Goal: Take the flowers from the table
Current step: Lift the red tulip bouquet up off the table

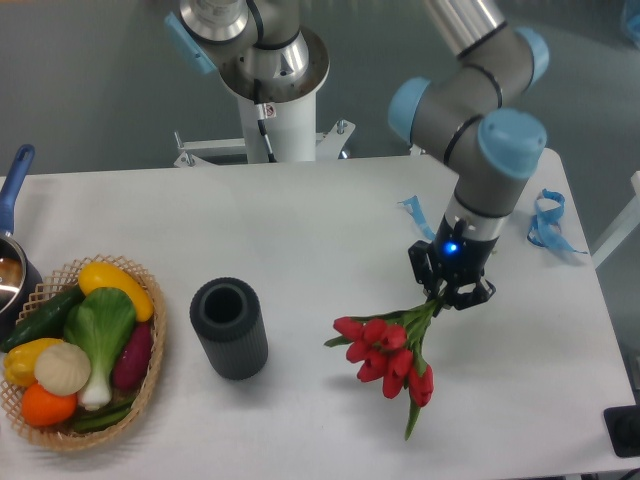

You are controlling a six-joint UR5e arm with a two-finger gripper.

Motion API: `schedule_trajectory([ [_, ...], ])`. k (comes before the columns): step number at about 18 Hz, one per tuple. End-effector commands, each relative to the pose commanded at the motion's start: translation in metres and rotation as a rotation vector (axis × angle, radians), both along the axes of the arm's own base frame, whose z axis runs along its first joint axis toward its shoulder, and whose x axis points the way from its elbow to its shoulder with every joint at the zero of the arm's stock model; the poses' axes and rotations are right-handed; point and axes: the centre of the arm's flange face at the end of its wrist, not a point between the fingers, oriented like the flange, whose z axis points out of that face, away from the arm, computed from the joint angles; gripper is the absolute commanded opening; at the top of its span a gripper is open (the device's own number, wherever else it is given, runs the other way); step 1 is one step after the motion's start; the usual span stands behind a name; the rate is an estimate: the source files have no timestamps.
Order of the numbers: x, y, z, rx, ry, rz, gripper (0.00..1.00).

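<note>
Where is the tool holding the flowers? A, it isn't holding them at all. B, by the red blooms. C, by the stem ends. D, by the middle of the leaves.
C: the tool is closed on the stem ends of the flowers, with the red blooms hanging below and to its left.

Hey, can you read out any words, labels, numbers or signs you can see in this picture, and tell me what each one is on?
No text here can be read.
Small red-and-white sticker on the white robot base column: too small and blurred to read.
The gripper, holding the flowers, shows only a blue light, no lettering.
The dark ribbed cylinder, the basket and the blue ribbon scraps carry no visible writing.
</note>
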Motion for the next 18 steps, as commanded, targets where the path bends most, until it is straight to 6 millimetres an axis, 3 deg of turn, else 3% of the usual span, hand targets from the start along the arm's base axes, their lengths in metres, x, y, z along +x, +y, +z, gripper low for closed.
schedule_trajectory([
  [4,0.011,-0.011,0.047,0.145,-0.044,0.049,0.16],
  [8,0.018,-0.022,0.078,0.283,-0.099,0.066,0.16],
  [12,0.010,-0.035,0.086,0.356,-0.141,0.088,0.16],
  [18,0.013,-0.034,0.082,0.385,-0.169,0.078,0.16],
])
